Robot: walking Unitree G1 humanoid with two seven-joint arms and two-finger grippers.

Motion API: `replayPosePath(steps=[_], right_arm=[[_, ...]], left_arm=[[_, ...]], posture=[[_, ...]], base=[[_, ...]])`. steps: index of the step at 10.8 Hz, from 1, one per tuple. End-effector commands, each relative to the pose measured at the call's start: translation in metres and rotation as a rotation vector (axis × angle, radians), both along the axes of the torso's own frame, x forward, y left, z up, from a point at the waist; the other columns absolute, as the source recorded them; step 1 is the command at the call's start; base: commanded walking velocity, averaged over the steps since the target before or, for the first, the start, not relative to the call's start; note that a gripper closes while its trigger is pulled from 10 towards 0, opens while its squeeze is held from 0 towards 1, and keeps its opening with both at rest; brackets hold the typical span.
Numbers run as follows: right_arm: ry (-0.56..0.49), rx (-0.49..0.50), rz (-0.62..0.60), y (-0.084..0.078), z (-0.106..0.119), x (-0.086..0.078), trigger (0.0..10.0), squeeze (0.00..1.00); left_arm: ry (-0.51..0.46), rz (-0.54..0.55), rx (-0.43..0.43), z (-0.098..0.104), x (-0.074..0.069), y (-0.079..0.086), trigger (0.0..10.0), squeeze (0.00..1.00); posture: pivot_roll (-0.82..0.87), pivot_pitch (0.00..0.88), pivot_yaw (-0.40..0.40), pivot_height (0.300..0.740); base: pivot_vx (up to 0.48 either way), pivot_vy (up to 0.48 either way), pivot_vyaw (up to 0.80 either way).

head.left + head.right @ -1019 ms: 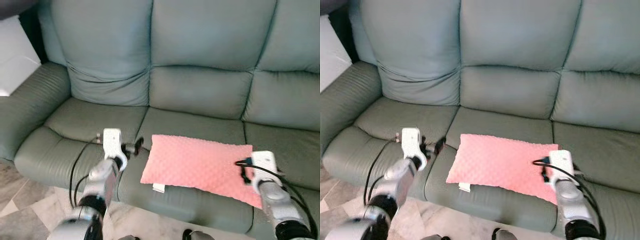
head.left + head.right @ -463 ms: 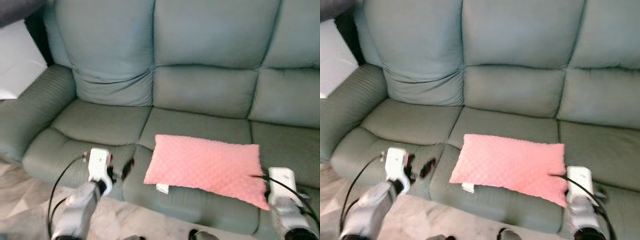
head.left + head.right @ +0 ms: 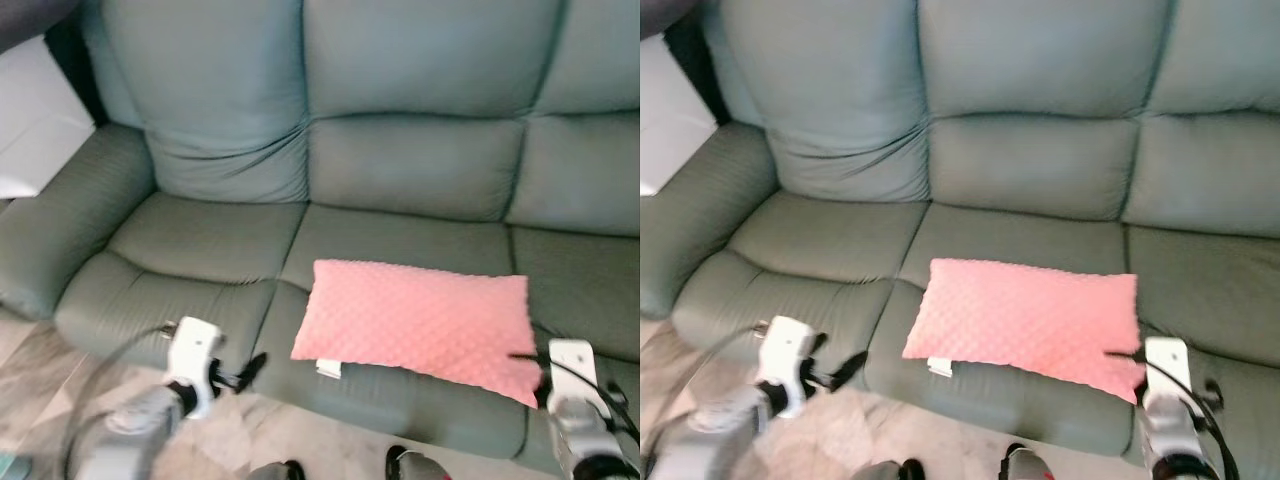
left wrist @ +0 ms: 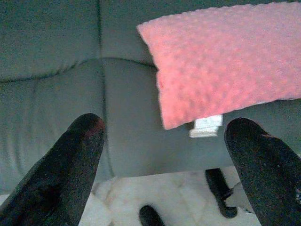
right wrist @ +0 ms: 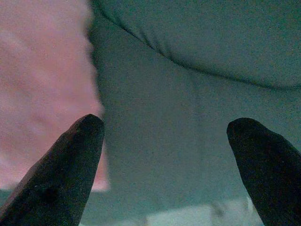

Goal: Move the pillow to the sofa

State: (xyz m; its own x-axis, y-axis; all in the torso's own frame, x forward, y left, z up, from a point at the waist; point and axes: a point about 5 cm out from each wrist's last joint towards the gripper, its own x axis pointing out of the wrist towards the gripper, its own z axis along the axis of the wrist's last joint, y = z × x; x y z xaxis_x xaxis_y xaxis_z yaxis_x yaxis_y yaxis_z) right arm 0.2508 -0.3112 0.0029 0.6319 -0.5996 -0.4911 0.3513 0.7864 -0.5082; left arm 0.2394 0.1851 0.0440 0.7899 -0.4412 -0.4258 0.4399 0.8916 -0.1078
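Since a second ago: we have drawn both arms back from the seat and lowered the right one; then the grippers flanked the pillow, now they sit by the front edge, and our view has shifted a little.
Left gripper [image 4: 162, 188]: off the sofa's front edge, over the pale floor [image 3: 40, 370], well clear of the pillow's left end; fingers [image 4: 70, 169] spread wide with nothing between them.
Pillow [image 3: 420, 325]: pink, dimpled, lying flat on the middle seat cushion of the sofa [image 3: 400, 110], its front edge near the seat's lip.
Right gripper [image 5: 164, 179]: low beside the pillow's right corner, not touching it as far as we can tell; fingers [image 5: 66, 174] also wide apart and empty.
Meaning for the task: we judge the pillow delivered and released, with only the retreat left.
Writing: a small white tag [image 4: 205, 126] hangs under the pillow's left corner; we can read nothing on it, and no brand shows elsewhere.
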Motion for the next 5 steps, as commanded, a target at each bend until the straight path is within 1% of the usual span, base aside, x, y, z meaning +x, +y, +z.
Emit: replayPosePath(steps=[1, 2, 3, 4, 5], right_arm=[[-0.005, 0.025, 0.028, 0.008, -0.003, 0.002, 10.0, 0.00], [-0.051, 0.072, 0.054, 0.015, 0.001, 0.012, 10.0, 0.00], [-0.055, 0.083, 0.072, 0.019, 0.003, 0.017, 10.0, 0.00], [-0.059, 0.107, 0.089, 0.028, 0.005, 0.025, 10.0, 0.00], [-0.063, 0.131, 0.106, 0.034, 0.005, 0.028, 10.0, 0.00]], left_arm=[[0.011, 0.022, 0.015, 0.001, -0.002, 0.009, 10.0, 0.00], [0.005, 0.043, 0.021, 0.004, 0.001, 0.013, 10.0, 0.00], [0.006, 0.046, 0.024, 0.005, 0.001, 0.013, 10.0, 0.00], [0.009, 0.045, 0.030, 0.007, -0.001, 0.014, 10.0, 0.00], [0.010, 0.048, 0.032, 0.008, -0.002, 0.016, 10.0, 0.00]], posture=[[-0.01, 0.255, 0.162, 0.740], [0.00, 0.259, 0.164, 0.740], [0.00, 0.261, 0.164, 0.740], [0.02, 0.266, 0.164, 0.740], [0.02, 0.269, 0.165, 0.740]], base=[[0.000, 0.000, 0.00], [0.000, 0.000, 0.00], [0.000, 0.000, 0.00], [0.000, 0.000, 0.00], [0.000, 0.000, 0.00]])
